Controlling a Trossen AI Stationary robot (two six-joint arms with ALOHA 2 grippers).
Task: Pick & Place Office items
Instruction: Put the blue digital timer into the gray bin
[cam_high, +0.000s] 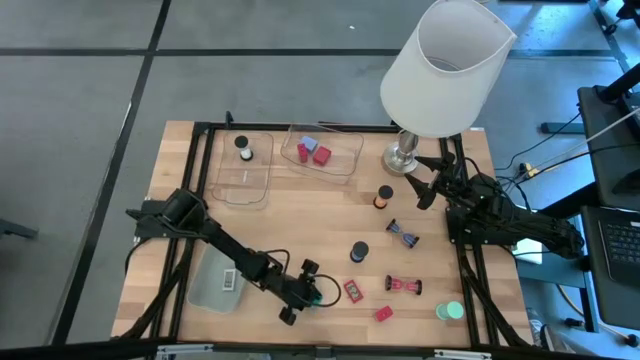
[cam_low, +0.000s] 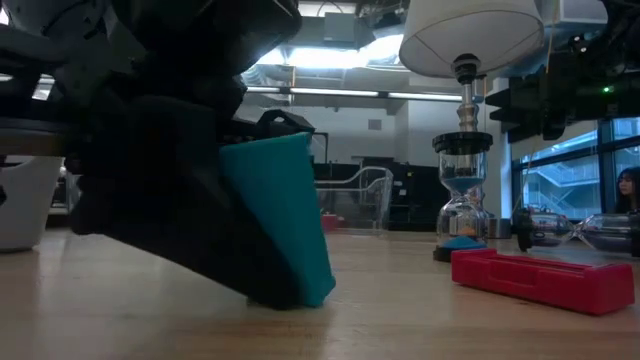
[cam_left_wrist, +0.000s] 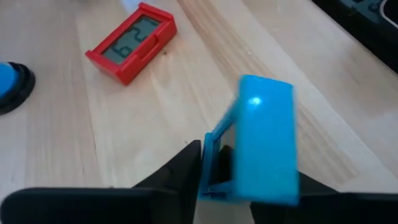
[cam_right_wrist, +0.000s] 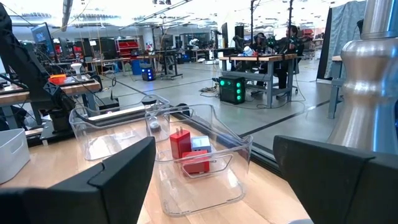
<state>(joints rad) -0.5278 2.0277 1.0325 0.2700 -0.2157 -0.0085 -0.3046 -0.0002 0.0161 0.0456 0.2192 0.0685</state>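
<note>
A teal block (cam_left_wrist: 264, 143) stands tilted near the table's front edge, with my left gripper (cam_high: 305, 292) shut on it. In the low view the dark gripper covers the block (cam_low: 285, 215) from the left. Just right of it lies a small red piece with a display (cam_high: 353, 291). My right gripper (cam_high: 425, 186) waits open at the right, beside the lamp base, with nothing between its fingers (cam_right_wrist: 124, 168). Two clear trays stand at the back; one (cam_high: 322, 152) has red and blue blocks in it. My left gripper pinches the teal block between its two fingers (cam_left_wrist: 183, 174), on its two side faces (cam_left_wrist: 211, 155) near the end closest to the wrist. The fingers slant down from the table's left. The block leans over, its lower edge (cam_low: 305, 298) on the table.
Right of the block lie two hourglasses (cam_high: 403, 233) (cam_high: 403, 286), a standing hourglass with a black top (cam_high: 359, 252), a red block (cam_high: 384, 313) and a teal round piece (cam_high: 450, 311). A pale green tray (cam_high: 218, 280) lies under the left arm. The big white lamp (cam_high: 440, 70) stands back right.
</note>
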